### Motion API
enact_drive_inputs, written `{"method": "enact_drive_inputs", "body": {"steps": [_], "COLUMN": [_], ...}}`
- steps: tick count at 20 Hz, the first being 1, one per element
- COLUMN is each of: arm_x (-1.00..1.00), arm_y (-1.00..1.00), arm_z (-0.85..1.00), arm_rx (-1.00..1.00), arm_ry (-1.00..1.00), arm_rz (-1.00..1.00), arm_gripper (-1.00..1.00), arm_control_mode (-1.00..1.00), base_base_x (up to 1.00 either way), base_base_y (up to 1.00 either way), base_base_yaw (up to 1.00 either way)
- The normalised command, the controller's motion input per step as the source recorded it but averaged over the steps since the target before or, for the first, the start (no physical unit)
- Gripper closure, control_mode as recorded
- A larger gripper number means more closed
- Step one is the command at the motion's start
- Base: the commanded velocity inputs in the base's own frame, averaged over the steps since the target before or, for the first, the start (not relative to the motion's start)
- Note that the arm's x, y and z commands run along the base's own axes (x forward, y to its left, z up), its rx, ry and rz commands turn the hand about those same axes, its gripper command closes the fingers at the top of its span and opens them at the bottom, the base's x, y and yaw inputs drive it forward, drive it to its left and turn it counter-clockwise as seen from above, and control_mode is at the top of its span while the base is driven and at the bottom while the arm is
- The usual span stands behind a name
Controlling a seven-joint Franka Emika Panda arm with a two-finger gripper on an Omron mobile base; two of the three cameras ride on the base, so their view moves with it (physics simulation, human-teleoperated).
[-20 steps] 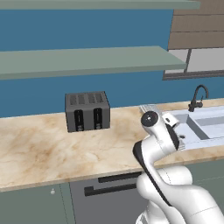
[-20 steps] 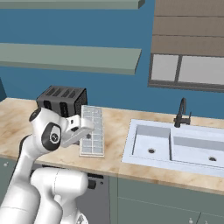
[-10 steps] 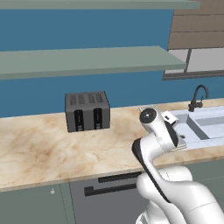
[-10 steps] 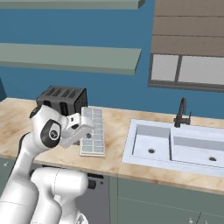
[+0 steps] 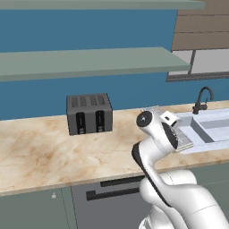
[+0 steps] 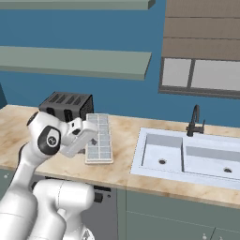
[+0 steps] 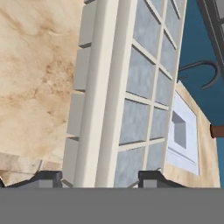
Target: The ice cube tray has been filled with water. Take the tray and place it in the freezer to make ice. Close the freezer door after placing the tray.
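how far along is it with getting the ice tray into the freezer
Early. Done: the arm has reached the ice cube tray, which lies on the counter between the toaster and the sink. In hand: the hand view shows the gripper with its fingertips either side of the tray's near long edge; a firm grip cannot be confirmed. Left: lifting it, carrying it to the freezer, placing it, closing the door.

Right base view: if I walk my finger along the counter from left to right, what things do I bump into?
Toaster → ice cube tray → sink, with its black faucet at the back.
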Motion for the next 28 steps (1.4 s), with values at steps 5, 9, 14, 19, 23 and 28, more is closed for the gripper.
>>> {"method": "enact_drive_inputs", "body": {"steps": [5, 9, 14, 19, 23, 28], "arm_x": [-0.01, -0.05, -0.21, -0.08, 0.00, 0.00], "arm_y": [0.00, 0.00, 0.00, 0.00, 0.00, 0.00], "arm_z": [0.19, 0.21, 0.02, 0.11, 0.04, 0.00], "arm_rx": [-0.06, 0.00, 0.00, 0.00, 0.00, 0.00], "arm_ry": [0.00, -0.02, -0.34, -0.12, 0.00, -0.01], "arm_rz": [0.00, 0.00, 0.00, 0.00, 0.00, 0.00], "arm_gripper": [1.00, 1.00, 1.00, 1.00, 1.00, 1.00], "arm_control_mode": [-1.00, -1.00, -1.00, -1.00, -1.00, -1.00], "base_base_x": [0.00, 0.00, 0.00, 0.00, 0.00, 0.00], "base_base_y": [0.00, 0.00, 0.00, 0.00, 0.00, 0.00], "base_base_yaw": [0.00, 0.00, 0.00, 0.00, 0.00, 0.00]}}
